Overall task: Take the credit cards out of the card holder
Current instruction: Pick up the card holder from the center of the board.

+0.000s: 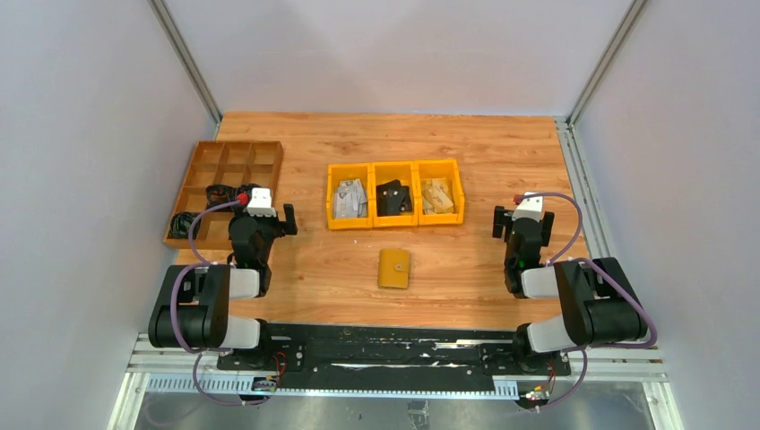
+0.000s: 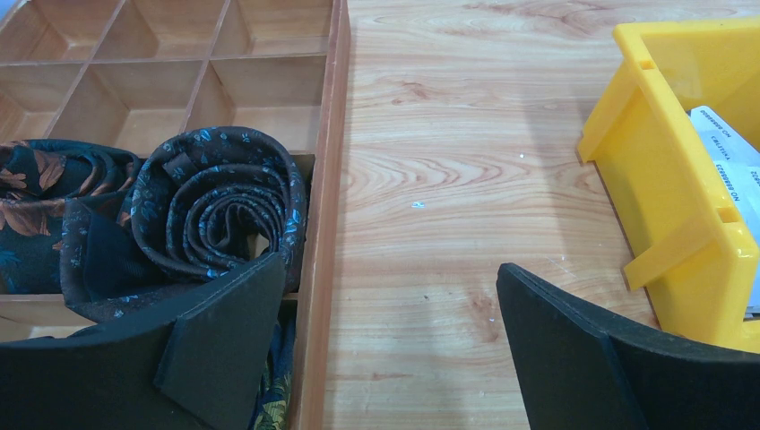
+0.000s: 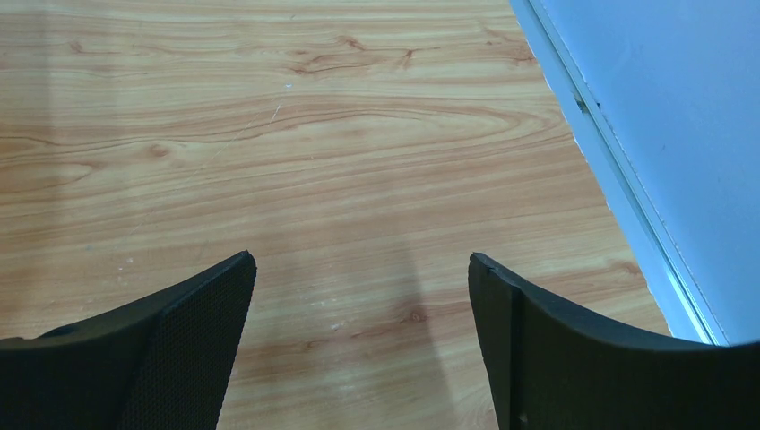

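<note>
The card holder [image 1: 393, 268], a small mustard-yellow wallet, lies folded shut on the wooden table between the two arms, near the front. No credit cards show; they are hidden or out of view. My left gripper [image 1: 264, 216] is open and empty, to the far left of the wallet by the wooden tray. In the left wrist view it [image 2: 390, 265] hangs over the tray's edge and bare table. My right gripper [image 1: 522, 220] is open and empty, to the far right of the wallet. In the right wrist view it [image 3: 359, 258] is over bare wood. Neither wrist view shows the wallet.
Three joined bright yellow bins [image 1: 394, 167] with small items stand behind the wallet; one bin's corner [image 2: 668, 193] shows by the left gripper. A wooden compartment tray [image 1: 202, 166] at the left holds rolled dark ties [image 2: 220, 210]. The table's right edge rail [image 3: 618, 179] is close to the right gripper.
</note>
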`<state>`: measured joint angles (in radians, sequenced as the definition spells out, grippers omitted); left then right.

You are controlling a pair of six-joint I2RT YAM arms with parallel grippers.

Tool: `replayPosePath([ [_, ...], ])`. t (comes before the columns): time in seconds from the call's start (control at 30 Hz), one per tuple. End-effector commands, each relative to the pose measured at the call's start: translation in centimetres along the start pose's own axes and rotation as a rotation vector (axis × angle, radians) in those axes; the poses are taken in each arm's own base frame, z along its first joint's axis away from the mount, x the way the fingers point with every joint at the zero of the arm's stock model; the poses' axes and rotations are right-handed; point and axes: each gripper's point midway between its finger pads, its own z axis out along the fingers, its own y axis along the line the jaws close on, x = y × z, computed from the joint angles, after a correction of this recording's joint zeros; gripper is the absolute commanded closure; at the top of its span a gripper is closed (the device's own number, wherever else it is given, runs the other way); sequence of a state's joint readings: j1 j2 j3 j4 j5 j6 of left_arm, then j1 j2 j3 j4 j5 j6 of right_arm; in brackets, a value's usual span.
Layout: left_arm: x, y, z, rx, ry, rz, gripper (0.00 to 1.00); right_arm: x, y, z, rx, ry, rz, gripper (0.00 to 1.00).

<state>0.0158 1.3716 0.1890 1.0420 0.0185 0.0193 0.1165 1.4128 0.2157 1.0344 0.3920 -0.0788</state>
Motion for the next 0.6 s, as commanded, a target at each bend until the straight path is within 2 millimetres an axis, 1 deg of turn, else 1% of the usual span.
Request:
replayPosePath([
  [0.0, -1.0, 0.1, 0.3, -0.008, -0.036, 0.014, 0.0, -0.5, -0.5, 0.2, 0.016, -0.023, 0.008, 0.08],
  [0.3, -1.0, 0.1, 0.3, -0.007, -0.035, 0.014, 0.0, -0.5, -0.5, 0.2, 0.018, -0.023, 0.009, 0.08],
  [0.33, -1.2, -0.1, 0.2, 0.002, -0.045, 0.017, 0.0, -0.6, -1.1, 0.2, 0.049, -0.027, 0.02, 0.08],
  [0.37, -1.5, -0.3, 0.2, 0.019, -0.053, 0.023, 0.0, -0.7, -1.1, 0.0, 0.046, -0.036, 0.023, 0.08],
  [0.4, -2.1, -0.3, 0.2, 0.019, -0.059, 0.024, 0.0, -1.1, -0.7, -0.3, 0.024, -0.058, 0.012, 0.08],
  [0.43, -2.6, -0.2, 0.2, 0.017, -0.053, 0.021, 0.0, -1.9, -0.4, -0.7, 0.009, -0.095, -0.009, 0.08],
  [0.47, -2.4, -0.2, 0.2, 0.019, -0.002, 0.02, 0.0, -2.7, -1.4, -1.4, 0.095, -0.112, -0.024, 0.08],
  [0.5, -2.7, -0.2, 0.2, 0.025, 0.04, 0.029, 0.0, -4.1, -1.6, -2.0, 0.136, -0.127, -0.028, 0.08],
  [0.53, -3.1, -0.2, 0.3, 0.041, 0.077, 0.06, 0.0, -4.9, -1.4, -2.3, 0.144, -0.109, -0.036, 0.08],
  [0.57, -3.7, -0.2, 0.3, 0.046, 0.104, 0.071, 0.0, -5.8, -1.1, -2.5, 0.126, -0.08, -0.008, 0.08],
])
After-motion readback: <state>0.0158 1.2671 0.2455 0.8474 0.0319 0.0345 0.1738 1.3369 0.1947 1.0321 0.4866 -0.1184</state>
